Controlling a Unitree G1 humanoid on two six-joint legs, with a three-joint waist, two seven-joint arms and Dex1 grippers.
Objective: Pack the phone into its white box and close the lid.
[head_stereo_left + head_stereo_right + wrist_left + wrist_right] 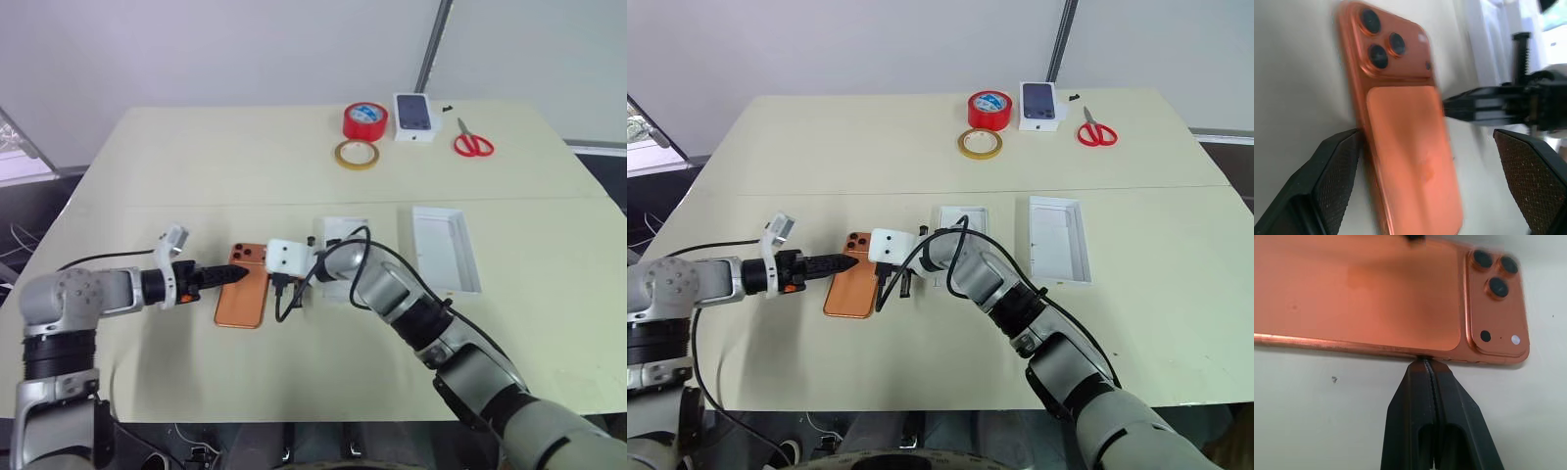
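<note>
Both grippers met at the phone near the bench's front edge, the left gripper spread wide astride it, the right gripper clenched empty against its side, grey wall behind.

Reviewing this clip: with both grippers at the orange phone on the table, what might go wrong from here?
1. The shut right gripper presses its tips against the long edge of the slim orange smartphone, which lies flat, camera side up; a push may skid it across the beige table.
2. The open left gripper straddles the phone; closing on the thin edges may slip.
3. The shallow white cardboard tray lies beyond the right arm, so carrying across risks a collision.
</note>
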